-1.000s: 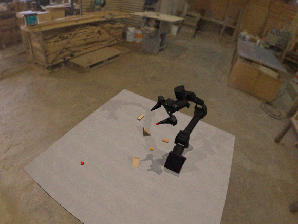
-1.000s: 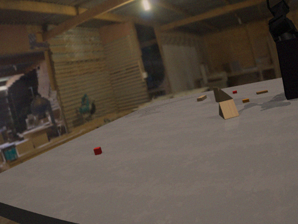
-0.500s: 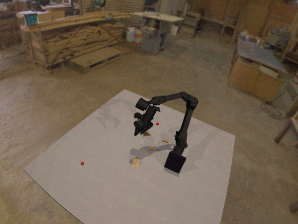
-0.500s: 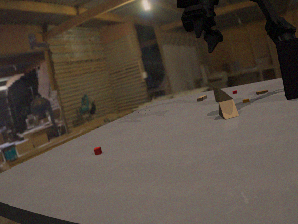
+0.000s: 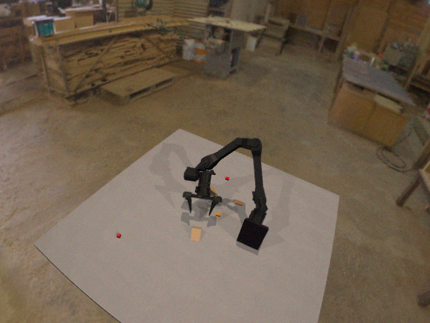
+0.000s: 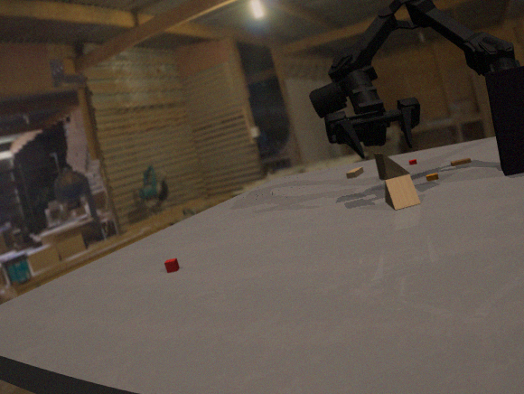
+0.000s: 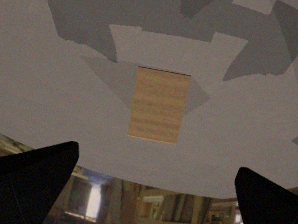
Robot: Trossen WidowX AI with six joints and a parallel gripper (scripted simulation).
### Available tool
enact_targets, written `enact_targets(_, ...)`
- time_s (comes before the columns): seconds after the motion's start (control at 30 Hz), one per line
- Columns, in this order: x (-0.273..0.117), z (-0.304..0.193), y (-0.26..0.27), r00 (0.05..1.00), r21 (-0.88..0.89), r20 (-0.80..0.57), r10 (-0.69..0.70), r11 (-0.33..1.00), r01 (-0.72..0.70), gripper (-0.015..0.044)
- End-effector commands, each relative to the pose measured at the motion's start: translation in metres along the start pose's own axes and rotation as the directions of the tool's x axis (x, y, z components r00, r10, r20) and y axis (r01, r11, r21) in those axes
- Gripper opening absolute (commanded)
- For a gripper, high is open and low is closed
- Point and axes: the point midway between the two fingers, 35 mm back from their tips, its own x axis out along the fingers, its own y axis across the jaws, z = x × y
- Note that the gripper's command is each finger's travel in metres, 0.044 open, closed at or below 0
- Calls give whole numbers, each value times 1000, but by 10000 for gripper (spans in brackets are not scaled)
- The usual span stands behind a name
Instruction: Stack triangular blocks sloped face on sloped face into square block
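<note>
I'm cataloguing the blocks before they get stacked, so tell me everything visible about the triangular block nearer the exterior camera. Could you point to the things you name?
The nearer triangular block (image 5: 196, 234) (image 6: 402, 192) is a wedge that looks like pale, grained wood. In the exterior view, its rectangular sloped face tips upward toward the camera, and a darker triangular end shows at the left. It rests on the table (image 5: 156, 267) (image 6: 253, 307), apart from the open gripper (image 5: 200, 214) (image 6: 387, 153).

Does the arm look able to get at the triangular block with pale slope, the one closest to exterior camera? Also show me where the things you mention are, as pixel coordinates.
Probably yes: the end effector (image 5: 200, 213) (image 6: 387, 152) (image 7: 158, 165) is open above the table, and nothing visible blocks the block (image 5: 196, 234) (image 6: 403, 192) (image 7: 159, 105).
</note>
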Motion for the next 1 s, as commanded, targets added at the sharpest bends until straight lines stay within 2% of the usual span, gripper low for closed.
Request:
enact_targets(0.0,0,-1,3,1000,25,-11,5,1000,-5,440)
enact_targets(0.1,13,0,5,1000,21,-9,6,1000,-6,440)
enact_targets(0.43,95,3,3,1000,24,-11,3,1000,-3,440)
enact_targets(0.93,97,2,4,1000,25,-11,3,1000,-3,440)
enact_targets(0.97,95,2,4,1000,27,-12,6,1000,-6,414)
